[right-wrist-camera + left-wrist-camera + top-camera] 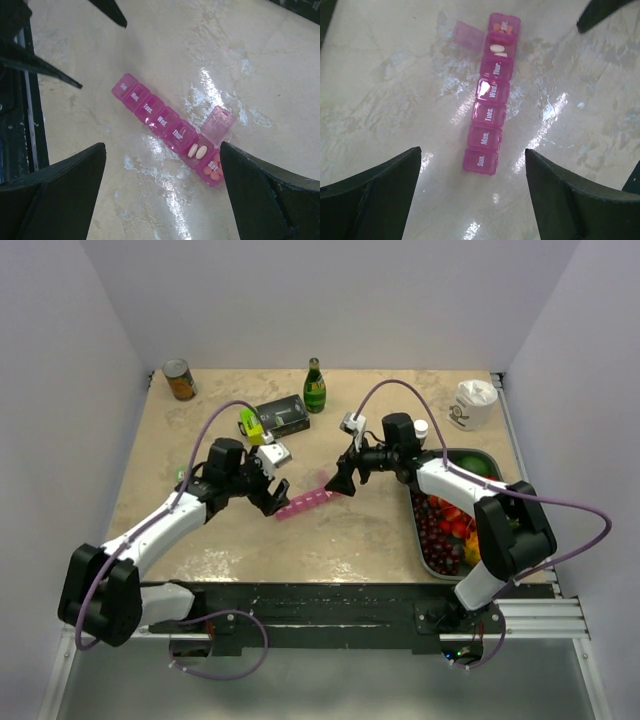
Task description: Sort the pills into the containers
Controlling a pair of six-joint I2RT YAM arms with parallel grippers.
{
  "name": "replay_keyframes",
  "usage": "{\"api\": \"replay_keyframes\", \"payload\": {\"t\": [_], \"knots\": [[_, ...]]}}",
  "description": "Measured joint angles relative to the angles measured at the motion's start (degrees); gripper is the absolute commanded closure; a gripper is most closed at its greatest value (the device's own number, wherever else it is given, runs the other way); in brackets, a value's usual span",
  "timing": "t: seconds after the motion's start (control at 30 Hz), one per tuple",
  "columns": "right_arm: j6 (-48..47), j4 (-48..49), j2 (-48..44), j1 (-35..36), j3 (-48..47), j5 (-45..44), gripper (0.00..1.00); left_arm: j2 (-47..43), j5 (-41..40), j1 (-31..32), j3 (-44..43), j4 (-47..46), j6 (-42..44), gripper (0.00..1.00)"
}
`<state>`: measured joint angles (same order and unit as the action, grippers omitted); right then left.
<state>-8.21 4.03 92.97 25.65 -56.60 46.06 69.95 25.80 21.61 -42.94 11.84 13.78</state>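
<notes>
The pink pill-organiser strip (305, 505) lies on the table between the two arms. In the left wrist view the strip (489, 102) runs away from me, Sun. nearest. Its Friday lid (468, 36) stands open with two white oblong pills (498, 50) inside; small orange pills (506, 29) show in the closed Sat. compartment. The right wrist view shows the strip (160, 122), the white pills (197, 151) and the orange pills (214, 171). My left gripper (272, 502) is open and empty at the strip's Sun. end. My right gripper (340, 483) is open and empty over its Sat. end.
A black-and-lime-green box (272, 418), a green bottle (315, 387) and a can (180, 380) stand at the back. A white cup (472, 403) is at the back right. A grey tray (437, 462) of fruit lies along the right side.
</notes>
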Motion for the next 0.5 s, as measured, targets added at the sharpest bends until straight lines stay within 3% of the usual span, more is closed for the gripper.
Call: {"api": "replay_keyframes", "payload": {"t": [0.3, 0.5], "knots": [[10.27, 1.14, 3.13, -1.29, -1.92, -3.50, 0.04, 12.96, -0.02, 5.97, -3.21, -0.26, 10.64, 0.14], [14.12, 0.87, 5.31, -1.92, -3.63, -5.62, 0.27, 17.68, -1.68, 8.37, -4.33, -0.74, 14.40, 0.16]]}}
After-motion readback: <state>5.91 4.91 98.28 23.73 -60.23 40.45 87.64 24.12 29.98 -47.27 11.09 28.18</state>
